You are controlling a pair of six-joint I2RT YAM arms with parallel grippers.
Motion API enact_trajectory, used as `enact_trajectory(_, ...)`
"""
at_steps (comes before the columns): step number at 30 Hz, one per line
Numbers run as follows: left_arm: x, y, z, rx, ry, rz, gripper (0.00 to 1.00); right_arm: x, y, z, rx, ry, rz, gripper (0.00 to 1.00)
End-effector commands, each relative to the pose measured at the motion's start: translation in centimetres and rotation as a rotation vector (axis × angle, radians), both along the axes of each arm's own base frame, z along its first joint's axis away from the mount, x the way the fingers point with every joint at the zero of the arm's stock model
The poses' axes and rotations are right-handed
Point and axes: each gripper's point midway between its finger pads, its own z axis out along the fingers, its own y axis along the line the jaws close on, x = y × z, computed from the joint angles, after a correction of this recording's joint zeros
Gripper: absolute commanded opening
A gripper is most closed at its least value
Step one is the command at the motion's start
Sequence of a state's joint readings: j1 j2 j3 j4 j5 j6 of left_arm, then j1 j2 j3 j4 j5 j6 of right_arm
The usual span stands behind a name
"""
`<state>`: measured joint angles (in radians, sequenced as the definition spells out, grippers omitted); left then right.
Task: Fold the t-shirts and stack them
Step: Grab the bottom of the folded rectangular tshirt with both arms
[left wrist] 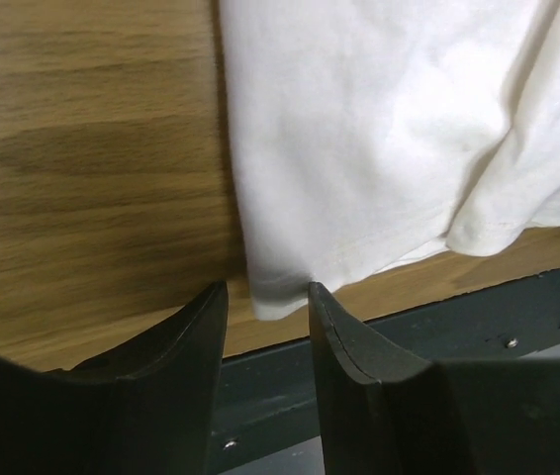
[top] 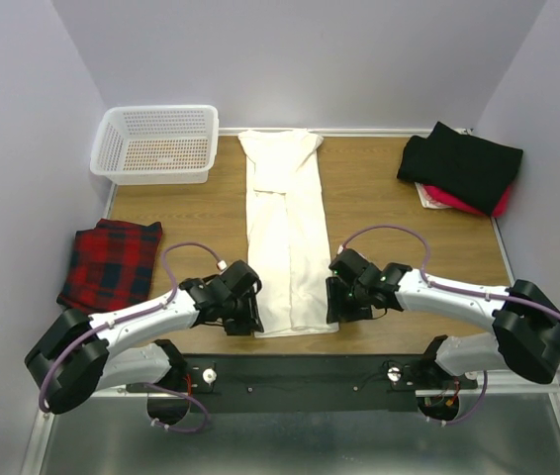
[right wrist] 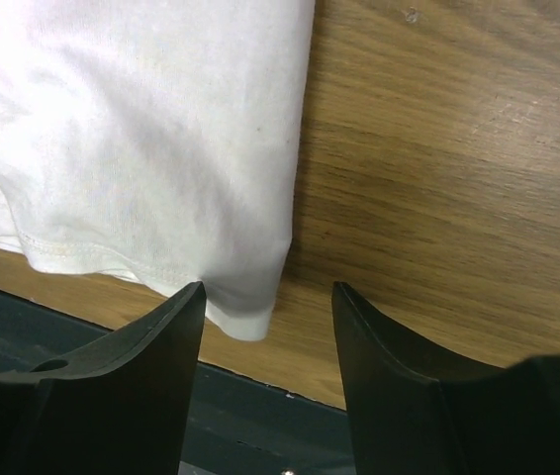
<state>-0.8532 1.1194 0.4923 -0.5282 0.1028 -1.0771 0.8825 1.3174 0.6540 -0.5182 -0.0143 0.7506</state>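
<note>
I am holding my left tool (left wrist: 267,289) and right tool (right wrist: 269,289) partly open, gripping nothing. Each is straddling a near hem corner of the cream-white cloth t-shirt (top: 285,237), which is lying as a long strip running from the near edge of the wooden worktop (top: 379,198) toward its far edge.

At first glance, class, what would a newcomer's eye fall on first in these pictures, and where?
First the cream-white t-shirt, folded into a long strip down the middle of the table, with the left fingers and right fingers open at its two near corners. Then the black t-shirt lying on a red t-shirt far right, and the white basket far left.
</note>
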Motion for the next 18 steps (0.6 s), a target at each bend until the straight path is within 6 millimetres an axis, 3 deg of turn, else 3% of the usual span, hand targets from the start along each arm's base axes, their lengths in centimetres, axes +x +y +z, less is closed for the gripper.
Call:
enact_trajectory(1,0.3,-1.1,-0.6,-0.042,-0.006,0.007,0.48,-0.1,0.7,-0.3,0.014,0.006,0.043,0.61)
enact_trajectory(11,-0.8,-0.5,-1.4,-0.051,0.02,0.019,0.46,-0.8,0.8,-0.9,0.023,0.036,0.073,0.54)
enact_trajectory(14,-1.2,-0.1,-1.6,-0.048,0.033,0.024,0.35,-1.3,0.6,-1.3,0.02,0.054,0.077,0.45)
enact_trajectory(17,-1.2,0.0,-1.6,-0.052,0.03,0.031,0.22,-1.7,0.5,-1.5,0.028,0.066,0.076,0.28)
enact_trajectory(18,-1.3,0.0,-1.5,-0.056,0.027,0.029,0.15,-1.8,0.4,-1.5,0.03,0.069,0.076,0.15)
